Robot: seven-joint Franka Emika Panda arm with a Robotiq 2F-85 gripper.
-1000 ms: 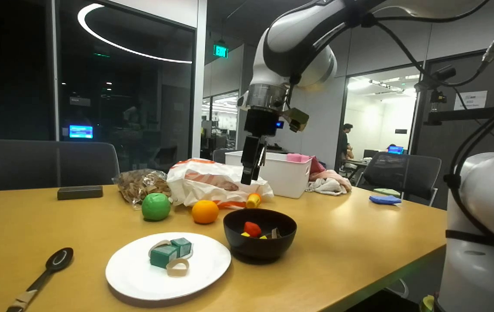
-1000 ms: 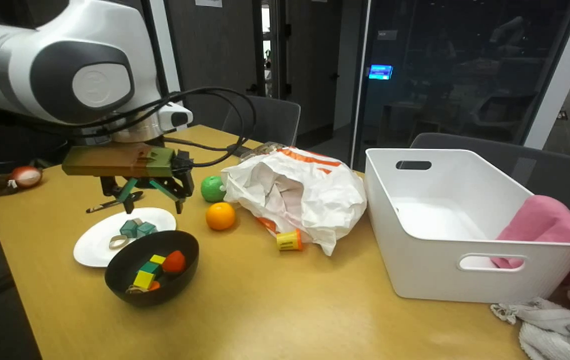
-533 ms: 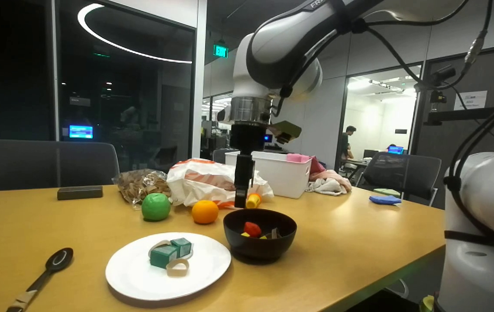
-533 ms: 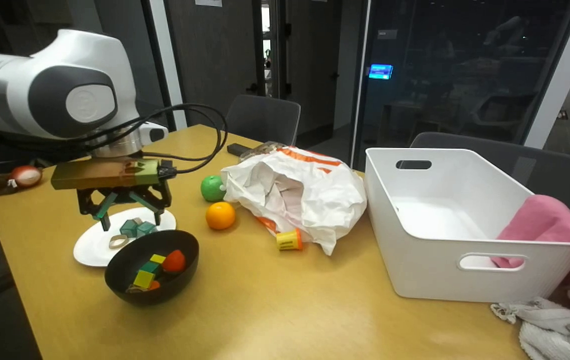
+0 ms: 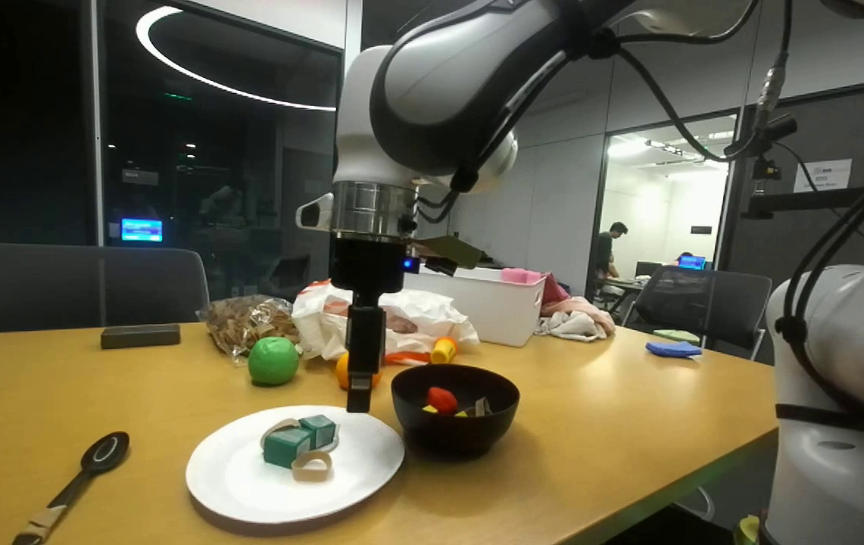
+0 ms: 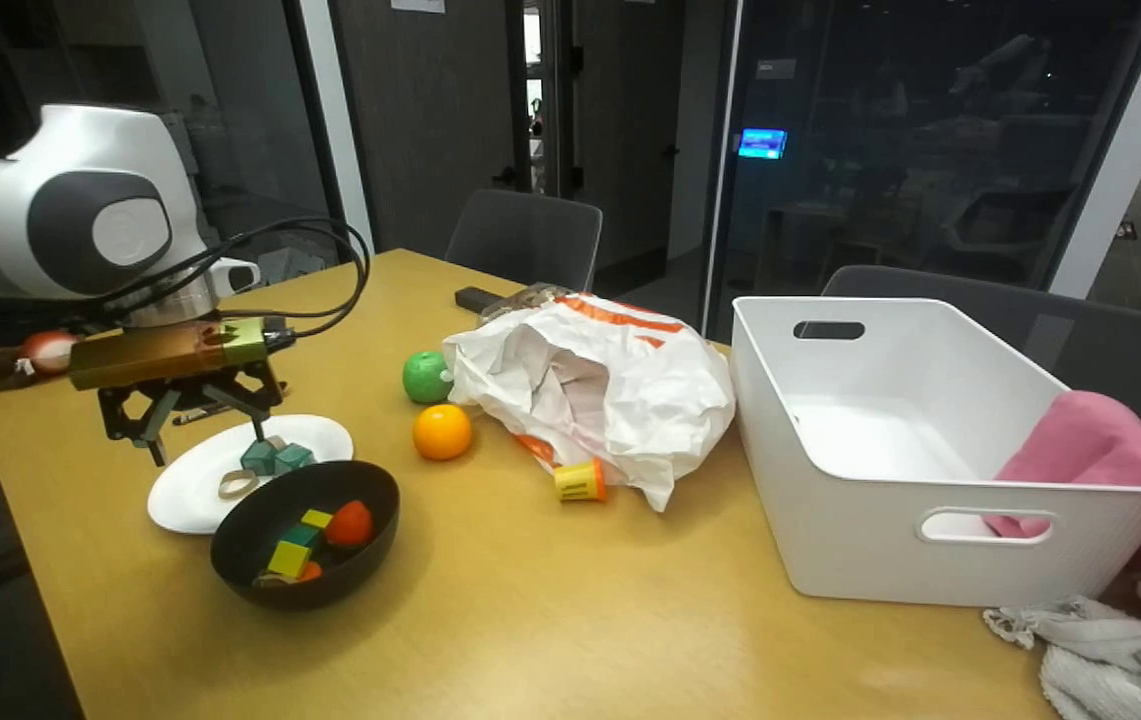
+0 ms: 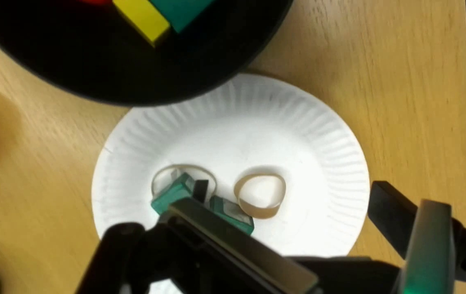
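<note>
Two green blocks (image 5: 287, 447) toward the middle of the white plate (image 7: 341, 147), faces matt with paler patches, set close together at an angle; cannot tell if they touch. With them, two tan bands (image 7: 259, 212): one an open ring lying flat just beside the blocks, the other a looser loop passing behind one block. Whether that block sits inside the loop or across it, not clear. Plate has a fluted rim, lies flat on the yellow-brown worktop (image 6: 630, 620). Tightest side is the black bowl (image 5: 456, 439), its rim overlapping the plate's in the wrist view; red, yellow and green pieces (image 6: 288, 558) inside it. Dark spoon (image 5: 74, 487) well apart on the plate's far side from the bowl. Orange fruit (image 6: 442, 432) and green fruit (image 6: 426, 377) off another side in both exterior views, crumpled white bag (image 6: 670, 400) next to them. In the wrist view a strip of worktop runs between plate and worktop edge: room there. Hand (image 6: 208, 444) spread wide, fingers pointing down over the plate, nothing in its grasp. In the wrist view one fingertip covers part of the blocks while its mate reaches out to the plate's rim; in an exterior view the tips hang above the plate, to the bowl side of the blocks and apart from them.
</note>
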